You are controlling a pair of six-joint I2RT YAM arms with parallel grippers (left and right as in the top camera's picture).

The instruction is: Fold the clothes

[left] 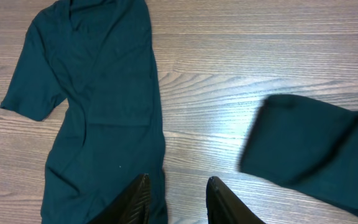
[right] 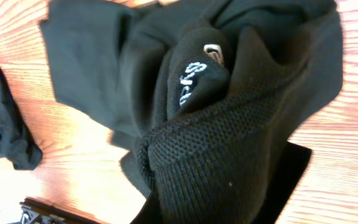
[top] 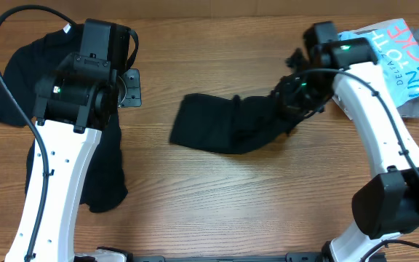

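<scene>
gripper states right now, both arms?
Left gripper: open, holding nothing.
Right gripper: closed on the bunched black shirt, fingers hidden by fabric.

Robotics lab or test bench. Grounds: white jointed left arm (top: 57, 182) and right arm (top: 373, 116), based at the near edge of a wood-grain table (top: 217, 196); black cables (top: 6, 80) looped off them; small green lights (top: 347, 49) on the wrists; black shirts (top: 224, 127) lying loose; printed shirt (top: 402, 58) at the far corner.
</scene>
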